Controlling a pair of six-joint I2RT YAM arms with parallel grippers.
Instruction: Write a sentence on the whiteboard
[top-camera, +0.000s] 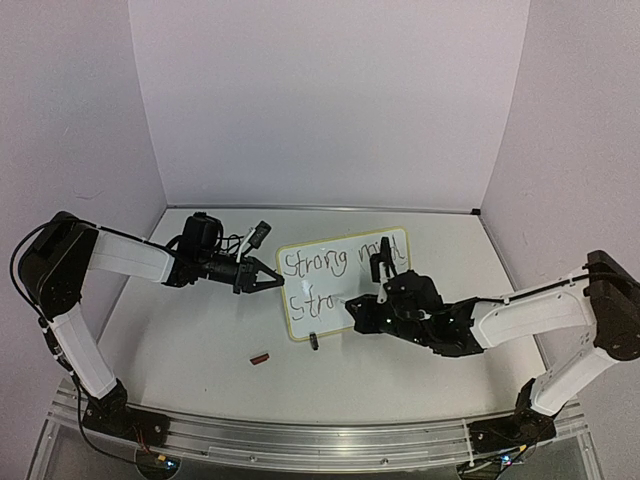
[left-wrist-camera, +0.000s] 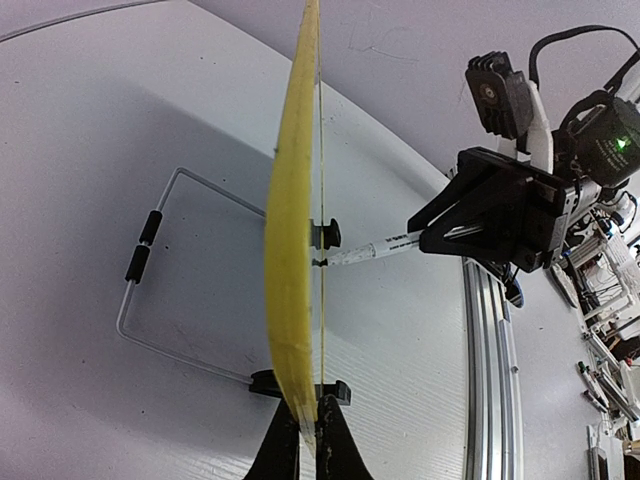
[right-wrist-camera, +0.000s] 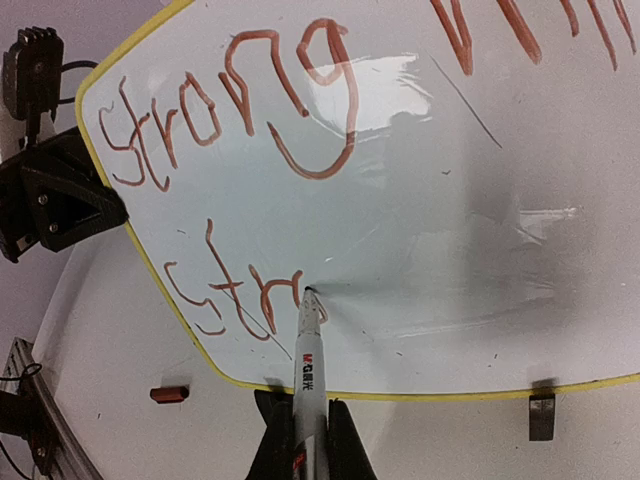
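1. The whiteboard (top-camera: 345, 278) is standing on the table (top-camera: 200, 330) on its wire stand (left-wrist-camera: 150, 226); the left gripper (left-wrist-camera: 308, 432) is pinching its yellow left edge.
2. The right gripper (right-wrist-camera: 305, 425) is clamping a marker (right-wrist-camera: 308, 362), tip touching the whiteboard below "Strong" (the sentence (right-wrist-camera: 215, 110) is half written).
3. Light, stiff and probably tippy, the whiteboard is looking best steadied by its frame.

Bright, even overhead light in all 3 views; walls read lilac. Soft shadows on the table (top-camera: 200, 340). Right wrist view: glare bands across the whiteboard (right-wrist-camera: 480, 230), marker (right-wrist-camera: 308, 370) goes soft near the lens. Left wrist view: fisheye bending, left gripper (left-wrist-camera: 303, 430) a dark silhouette.
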